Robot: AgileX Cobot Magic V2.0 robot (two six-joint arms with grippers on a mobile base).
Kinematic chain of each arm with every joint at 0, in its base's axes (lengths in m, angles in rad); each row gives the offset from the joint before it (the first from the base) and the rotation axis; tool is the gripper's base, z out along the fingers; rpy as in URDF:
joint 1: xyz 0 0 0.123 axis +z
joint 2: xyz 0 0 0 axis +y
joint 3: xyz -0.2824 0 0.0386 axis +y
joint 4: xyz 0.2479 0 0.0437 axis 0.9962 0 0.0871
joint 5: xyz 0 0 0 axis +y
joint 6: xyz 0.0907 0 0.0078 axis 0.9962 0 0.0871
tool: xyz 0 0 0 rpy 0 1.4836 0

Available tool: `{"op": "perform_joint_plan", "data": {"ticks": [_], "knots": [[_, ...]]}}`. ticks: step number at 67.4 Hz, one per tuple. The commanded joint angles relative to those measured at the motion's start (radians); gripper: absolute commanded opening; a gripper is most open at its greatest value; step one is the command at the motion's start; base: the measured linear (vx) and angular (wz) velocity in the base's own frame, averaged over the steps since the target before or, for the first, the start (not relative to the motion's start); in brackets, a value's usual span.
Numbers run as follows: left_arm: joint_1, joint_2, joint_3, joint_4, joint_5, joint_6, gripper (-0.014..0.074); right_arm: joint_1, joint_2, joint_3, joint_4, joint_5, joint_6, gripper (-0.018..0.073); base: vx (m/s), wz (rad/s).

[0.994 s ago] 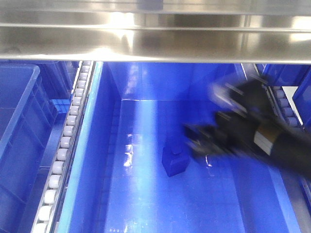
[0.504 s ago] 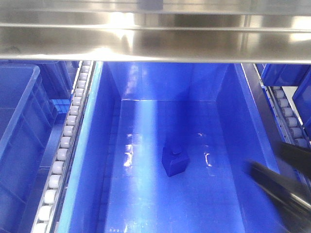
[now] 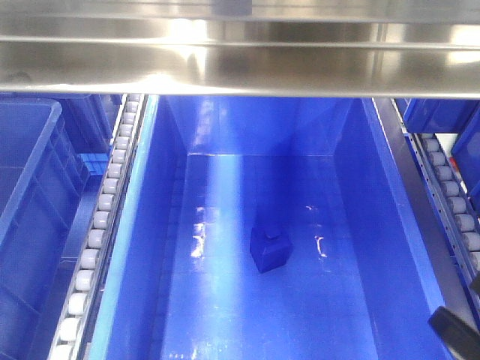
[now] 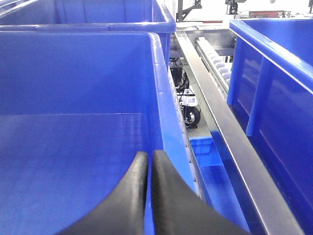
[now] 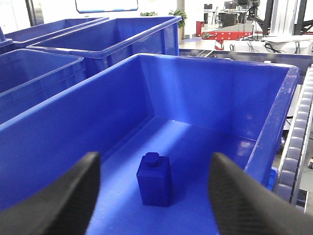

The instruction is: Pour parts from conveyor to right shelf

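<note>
One of the parts, a small blue block (image 3: 270, 250) with a stud on top, stands upright on the floor of a large blue bin (image 3: 352, 187) on the right shelf (image 3: 240, 71). In the right wrist view the block (image 5: 154, 180) sits free ahead of my right gripper (image 5: 154, 156), which is open and holds nothing. Only a dark bit of the right arm (image 3: 456, 332) shows at the front view's lower right corner. My left gripper (image 4: 148, 157) is shut and empty above the neighbouring blue bin (image 4: 73, 88). The conveyor is out of view.
Grey roller tracks (image 3: 101, 217) (image 3: 450, 199) run along both sides of the middle bin. Another blue bin (image 3: 30, 187) stands to the left. A steel shelf beam crosses overhead, and a steel rail (image 4: 220, 127) runs between bins. More blue bins (image 5: 112, 34) stand behind.
My right arm has pulled back out of the bin toward the lower right, almost leaving the front view. The block stays where it stood.
</note>
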Motion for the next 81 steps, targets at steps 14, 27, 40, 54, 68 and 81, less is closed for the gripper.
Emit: {"op": "perform_joint_plan", "data": {"ticks": [14, 27, 40, 54, 68, 81], "knots": [[-0.005, -0.005, -0.019, -0.001, -0.048, -0.007, -0.0006, -0.002, 0.009, -0.026, 0.002, -0.045, 0.005, -0.0012, 0.0, 0.0], [-0.005, -0.005, -0.019, -0.001, -0.048, -0.007, -0.0006, -0.002, 0.009, -0.026, 0.002, -0.045, 0.005, -0.0009, 0.0, 0.0], [-0.005, -0.005, -0.019, -0.001, -0.048, -0.007, -0.0006, -0.002, 0.009, -0.026, 0.002, -0.045, 0.005, -0.0009, 0.0, 0.0], [-0.005, -0.005, -0.019, -0.001, -0.048, -0.007, -0.0006, -0.063, 0.029, 0.005, -0.03, -0.081, -0.026, -0.0009, 0.0, 0.0], [-0.005, -0.005, -0.019, -0.001, -0.048, -0.007, -0.0006, -0.276, 0.018, 0.067, -0.029, -0.2, -0.019, -0.0009, 0.0, 0.0], [-0.005, -0.005, -0.019, -0.001, -0.048, -0.007, -0.0006, -0.479, -0.009, 0.073, -0.054, -0.202, 0.03, -0.0009, 0.0, 0.0]]}}
